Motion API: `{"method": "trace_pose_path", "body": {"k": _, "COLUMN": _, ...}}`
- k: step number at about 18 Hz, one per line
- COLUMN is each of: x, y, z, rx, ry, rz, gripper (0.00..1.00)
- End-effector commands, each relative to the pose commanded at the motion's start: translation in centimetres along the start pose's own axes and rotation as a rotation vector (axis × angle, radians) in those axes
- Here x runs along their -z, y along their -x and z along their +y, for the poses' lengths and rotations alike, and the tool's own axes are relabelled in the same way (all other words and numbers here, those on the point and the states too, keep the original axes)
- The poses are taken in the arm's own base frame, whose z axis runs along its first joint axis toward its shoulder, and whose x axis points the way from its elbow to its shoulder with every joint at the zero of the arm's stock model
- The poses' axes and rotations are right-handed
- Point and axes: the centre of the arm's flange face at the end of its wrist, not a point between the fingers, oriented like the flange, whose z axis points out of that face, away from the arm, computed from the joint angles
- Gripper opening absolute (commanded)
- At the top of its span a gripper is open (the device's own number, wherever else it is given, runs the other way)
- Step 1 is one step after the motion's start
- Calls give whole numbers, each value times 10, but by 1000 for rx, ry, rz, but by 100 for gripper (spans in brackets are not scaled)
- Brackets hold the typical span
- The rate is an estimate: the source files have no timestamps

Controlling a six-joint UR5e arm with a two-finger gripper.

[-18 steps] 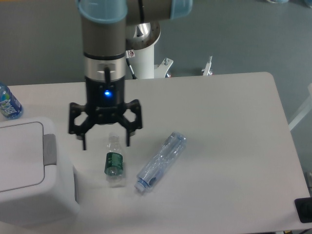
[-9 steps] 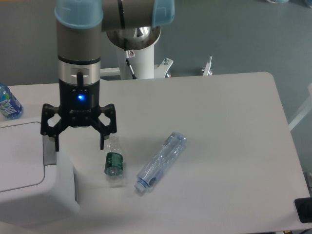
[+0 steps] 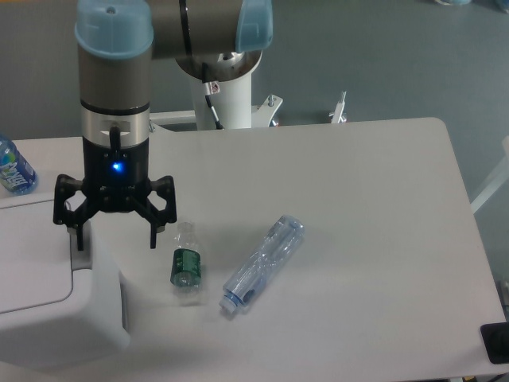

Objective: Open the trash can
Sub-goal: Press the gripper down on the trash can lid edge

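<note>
Claw (image 3: 115,240) is hanging wide open, gripping nothing, fingers pointing down with a blue light glowing on my wrist. Trash can (image 3: 48,310) is sitting below and to my left, lid closed flat; my left finger is hovering over its grey push tab (image 3: 80,251), contact unclear. Small green-labelled bottle (image 3: 185,267) is lying just right of me, crushed clear bottle (image 3: 262,264) beyond it, blue-labelled bottle (image 3: 13,169) far left.

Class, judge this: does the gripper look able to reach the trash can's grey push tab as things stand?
Probably yes: the open gripper hangs right over the grey push tab of the trash can, with nothing visible between them.
</note>
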Motion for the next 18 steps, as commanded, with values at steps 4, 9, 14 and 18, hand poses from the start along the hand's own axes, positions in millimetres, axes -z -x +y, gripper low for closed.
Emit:
{"method": "trace_pose_path", "body": {"k": 4, "x": -2, "y": 0, "z": 0, "rx": -1, "ry": 3, "rz": 0, "gripper": 100}}
{"method": "trace_pose_path", "body": {"k": 9, "x": -3, "y": 2, "z": 2, "rx": -5, "ry": 7, "rz": -3, "gripper": 100}}
{"method": "trace_pose_path", "body": {"k": 14, "x": -5, "y": 3, "z": 2, "rx": -8, "ry": 5, "rz": -6, "gripper": 100}}
{"method": "trace_pose_path", "body": {"k": 18, "x": -6, "y": 3, "z": 2, "rx": -8, "ry": 5, "rz": -6, "gripper": 100}}
